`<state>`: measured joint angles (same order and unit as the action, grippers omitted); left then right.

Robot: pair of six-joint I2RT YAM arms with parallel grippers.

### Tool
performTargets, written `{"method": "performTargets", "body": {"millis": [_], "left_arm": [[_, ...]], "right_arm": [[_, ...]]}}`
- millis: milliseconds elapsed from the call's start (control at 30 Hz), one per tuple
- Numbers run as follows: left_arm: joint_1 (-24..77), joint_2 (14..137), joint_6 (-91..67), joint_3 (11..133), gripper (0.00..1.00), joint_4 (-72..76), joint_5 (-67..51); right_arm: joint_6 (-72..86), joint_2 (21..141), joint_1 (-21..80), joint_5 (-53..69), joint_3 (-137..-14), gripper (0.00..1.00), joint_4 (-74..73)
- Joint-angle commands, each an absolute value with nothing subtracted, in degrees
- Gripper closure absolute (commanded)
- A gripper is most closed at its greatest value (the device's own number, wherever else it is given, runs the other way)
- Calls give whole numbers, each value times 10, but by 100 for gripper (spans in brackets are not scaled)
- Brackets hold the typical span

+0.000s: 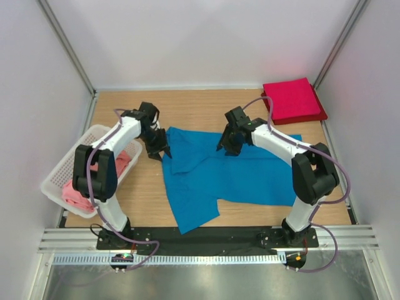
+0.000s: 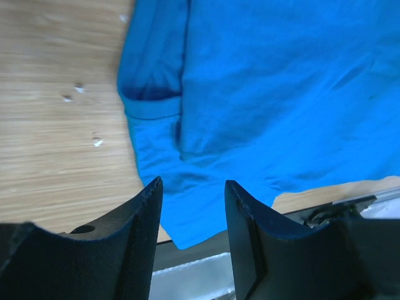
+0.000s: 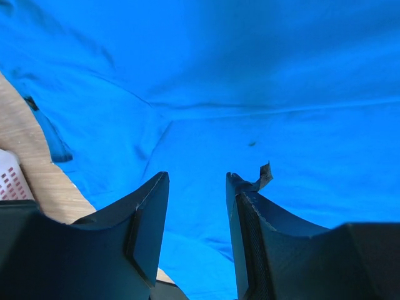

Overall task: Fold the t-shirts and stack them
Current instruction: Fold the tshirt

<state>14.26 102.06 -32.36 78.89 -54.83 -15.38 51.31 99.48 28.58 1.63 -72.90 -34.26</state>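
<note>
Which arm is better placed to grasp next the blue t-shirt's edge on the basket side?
Probably left. The left gripper, open, is at that edge of the blue t-shirt; the right gripper, also open, is over its middle.

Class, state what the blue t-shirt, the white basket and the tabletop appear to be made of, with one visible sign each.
Blue t-shirt: soft matte cloth, likely cotton; it lies creased and folded.
White basket: seemingly rigid plastic, smooth; an even lattice of holes.
Tabletop: wood or wood-look laminate, matte; pale grain lines show.
</note>
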Motion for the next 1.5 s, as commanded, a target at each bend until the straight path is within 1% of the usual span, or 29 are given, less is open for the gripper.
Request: {"method": "performTargets", "body": {"millis": [0,167,300,567,667,800,833,867,967,1033,1233,1300,1467], "left_arm": [[160,1013,-351,737,54,-464,-219],[179,1028,-370,706,53,-428,-198],[181,1052,-382,705,53,-404,-196],[194,1069,-397,706,64,-398,-200],[199,1070,-399,709,73,-407,-186],[203,1075,-401,718,93,-424,-178],[204,1074,-403,722,99,-434,-161],[207,1071,-404,735,100,-464,-144],[210,1057,-417,745,100,-516,-111],[211,1038,-425,740,100,-527,-113],[220,1031,-456,723,100,-541,-127],[221,1034,-464,715,97,-542,-127],[225,1016,-494,690,97,-510,-136]], "right_arm": [[550,996,298,9,-737,52,-323],[544,996,311,4,-739,52,-342],[539,979,313,3,-718,52,-346],[531,962,314,-21,-701,52,-352],[524,968,313,-24,-712,52,-359],[517,970,314,-29,-731,52,-367],[515,971,313,-32,-734,52,-369],[512,971,313,-34,-736,52,-375],[502,972,313,-38,-744,52,-385],[497,975,313,-39,-747,52,-387],[496,984,312,-36,-738,52,-376],[494,988,313,-36,-739,52,-375],[483,998,307,-51,-735,52,-356]]}}
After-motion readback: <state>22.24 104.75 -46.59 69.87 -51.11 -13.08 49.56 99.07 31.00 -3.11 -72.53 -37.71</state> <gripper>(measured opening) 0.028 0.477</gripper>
